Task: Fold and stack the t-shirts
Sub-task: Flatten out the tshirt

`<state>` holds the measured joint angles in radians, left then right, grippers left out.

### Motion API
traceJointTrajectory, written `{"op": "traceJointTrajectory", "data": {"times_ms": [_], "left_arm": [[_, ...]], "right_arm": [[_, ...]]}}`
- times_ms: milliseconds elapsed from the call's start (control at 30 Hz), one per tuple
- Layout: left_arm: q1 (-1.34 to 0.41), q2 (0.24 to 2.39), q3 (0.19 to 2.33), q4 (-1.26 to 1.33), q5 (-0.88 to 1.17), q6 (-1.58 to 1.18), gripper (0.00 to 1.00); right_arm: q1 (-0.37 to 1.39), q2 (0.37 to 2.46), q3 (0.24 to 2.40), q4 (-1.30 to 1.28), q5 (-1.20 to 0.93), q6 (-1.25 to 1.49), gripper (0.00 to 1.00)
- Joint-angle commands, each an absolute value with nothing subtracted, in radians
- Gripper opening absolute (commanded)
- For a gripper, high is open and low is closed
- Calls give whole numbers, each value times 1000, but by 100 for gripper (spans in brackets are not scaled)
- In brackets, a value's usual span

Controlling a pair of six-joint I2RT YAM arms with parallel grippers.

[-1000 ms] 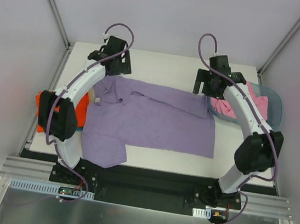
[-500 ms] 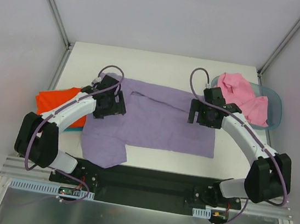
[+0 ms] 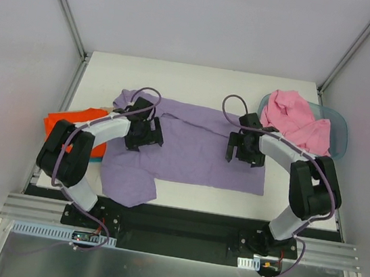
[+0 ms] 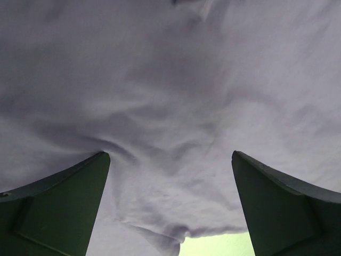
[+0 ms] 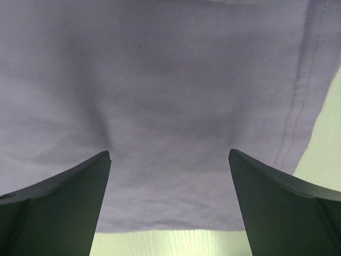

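Shirt: your purple shirt (image 3: 191, 146) lies spread out flat in the middle of the counter (image 3: 199, 79). One floppy part reaches the near edge.
Feel: it looks soft, thin and light. It will likely flop, wrinkle and slide, but it cannot break.
Hold: pinch an edge or a corner, not the middle. Use both sides at once so it lifts evenly.
Left claw (image 3: 146, 135): spread wide and low over the left part of the shirt. The cloth puckers a little between the fingers (image 4: 58, 202), and nothing is pinched.
Right claw (image 3: 241, 149): spread wide too, close to the stitched hem on the right, with nothing pinched.
Counter: white, flat and smooth, so the cloth may slip when you pull.
Room: the orange shirt (image 3: 71, 125) sits at the left edge. The pink shirt (image 3: 297, 119) is heaped in the basket (image 3: 342, 128) at the back right. Walls stand close on both sides, so keep your moves small.
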<state>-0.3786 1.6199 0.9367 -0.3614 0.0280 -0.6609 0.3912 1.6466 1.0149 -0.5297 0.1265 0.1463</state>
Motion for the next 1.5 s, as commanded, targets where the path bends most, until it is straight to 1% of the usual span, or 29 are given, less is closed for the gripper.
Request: {"op": "traceJointTrajectory", "data": {"times_ms": [0,200,367,500,667,733,833,867,933,1033,1067,1100,1133,1167,1233,1267,1333,1400,1433,1467], "left_arm": [[-379,1718,1015,-327,45,-644,99],[-379,1853,1146,-328,80,-614,99],[-376,1936,1242,-328,95,-583,99],[-368,2006,1365,-331,126,-555,99],[-367,2045,1497,-359,181,-525,99],[-368,2020,1499,-362,204,-525,99],[-371,1935,1441,-362,210,-526,99],[-371,1904,1389,-364,209,-528,99],[-373,1801,1327,-365,187,-541,99],[-380,1631,1169,-367,150,-587,99],[-382,1584,1079,-367,146,-600,99],[-385,1489,1031,-368,141,-615,99],[-388,1441,985,-370,140,-649,99],[-391,1349,889,-371,138,-670,99],[-399,1263,794,-373,130,-734,99],[-399,1187,708,-377,130,-753,99],[-399,1116,631,-390,123,-814,100],[-399,1028,537,-394,118,-845,90],[-399,1007,494,-397,109,-870,79],[-399,976,479,-396,95,-883,75]], "right_arm": [[373,1715,1064,-514,147,158,97],[304,1807,1137,-529,130,150,97],[264,1836,1198,-543,144,143,97],[252,1848,1253,-551,143,144,97],[255,1841,1285,-560,120,124,97],[256,1816,1279,-560,106,121,97],[275,1769,1249,-557,106,109,97],[290,1755,1240,-558,109,104,97],[310,1712,1221,-555,107,101,97],[351,1639,1180,-557,106,107,97],[371,1620,1154,-552,107,112,97],[379,1582,1141,-551,109,120,97],[397,1560,1131,-551,110,123,97],[403,1540,1103,-549,112,129,97],[423,1485,1079,-548,113,143,97],[429,1468,1068,-545,117,146,97],[440,1413,1028,-545,130,149,97],[445,1361,991,-546,150,146,97],[448,1342,979,-548,153,146,97],[446,1326,963,-548,155,149,97]]}}
